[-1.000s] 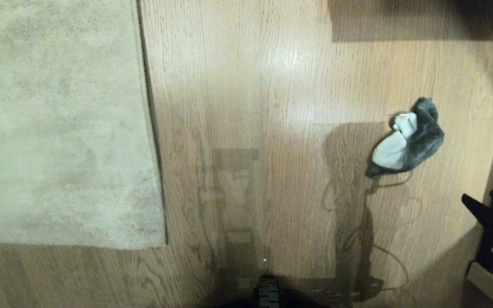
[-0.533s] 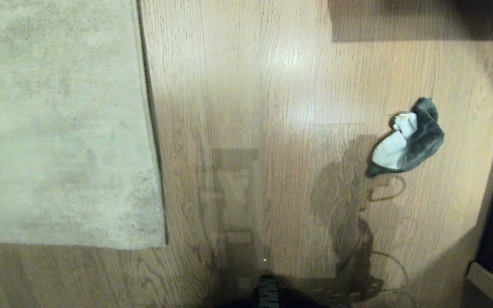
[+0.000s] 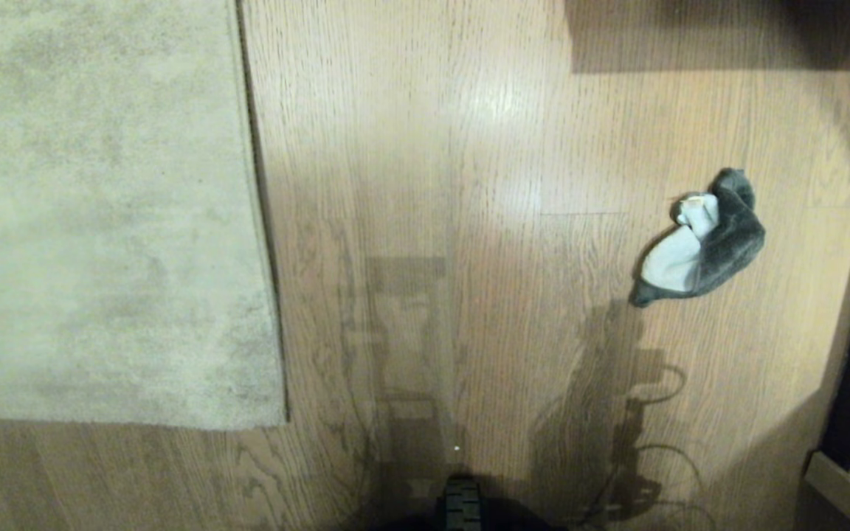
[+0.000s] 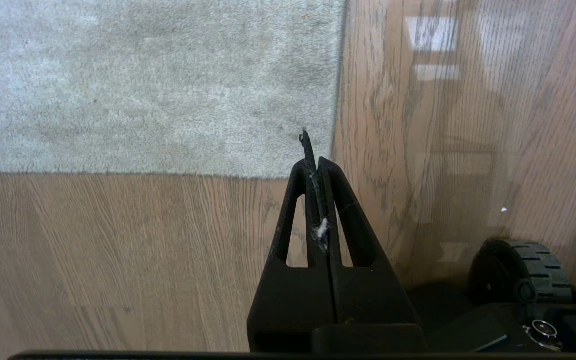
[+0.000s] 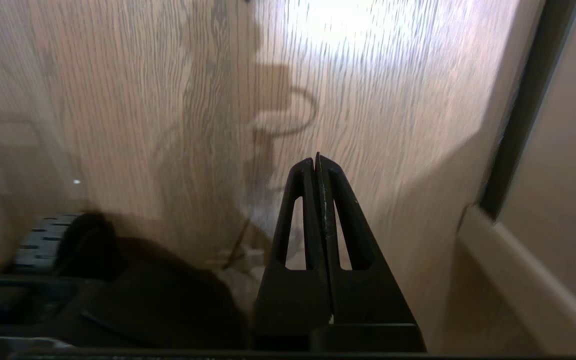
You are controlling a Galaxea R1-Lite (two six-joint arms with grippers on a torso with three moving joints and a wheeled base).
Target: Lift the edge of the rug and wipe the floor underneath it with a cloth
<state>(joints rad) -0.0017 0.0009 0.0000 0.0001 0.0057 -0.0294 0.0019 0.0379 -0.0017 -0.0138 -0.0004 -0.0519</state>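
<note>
The pale grey-beige rug (image 3: 100, 214) lies flat at the left, its straight rug edge (image 3: 259, 221) running to a near corner (image 3: 281, 420). A crumpled cloth (image 3: 702, 240), dark grey with a whitish side, rests alone on the wood-grain floor (image 3: 469, 184) at the right. Neither arm shows in the head view. In the left wrist view my left gripper (image 4: 314, 162) is shut and empty, hanging above the rug corner (image 4: 328, 170), with a bit of white lint between its fingers. In the right wrist view my right gripper (image 5: 316, 162) is shut on nothing, over bare floor (image 5: 168, 100).
A dark door frame and pale baseboard (image 3: 845, 487) line the right side. A dark shadowed shape (image 3: 727, 33) sits at the far top right. My base wheel (image 3: 462, 505) shows at the bottom centre, and again in the left wrist view (image 4: 518, 272).
My right arm has drawn back out of the head view at the lower right, and its shadow slid toward the near edge. The cloth and rug have not moved.
</note>
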